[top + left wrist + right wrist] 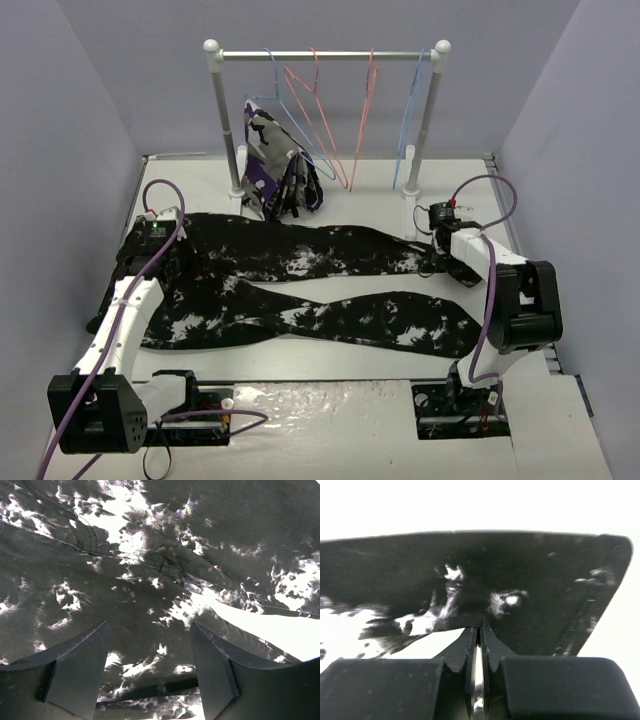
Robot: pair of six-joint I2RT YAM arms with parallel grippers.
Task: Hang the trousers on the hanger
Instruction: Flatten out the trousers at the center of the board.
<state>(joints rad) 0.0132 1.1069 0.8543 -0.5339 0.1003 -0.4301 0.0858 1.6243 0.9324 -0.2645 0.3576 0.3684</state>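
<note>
At the left edge of the table [340,352], the left gripper [150,625] hovers over the waist part of the trousers [300,265], its fingers [85,650] apart and holding nothing. The trousers lie flat across the table, with both legs running to the right. There the right gripper [479,626] has its fingers together, pinching only the thin hem of the far leg. The free light-blue hanger [410,110] hangs at the right end of the rail [325,55], near the far edge. I think such a small pinch may slip when the long, heavy fabric is lifted.
</note>
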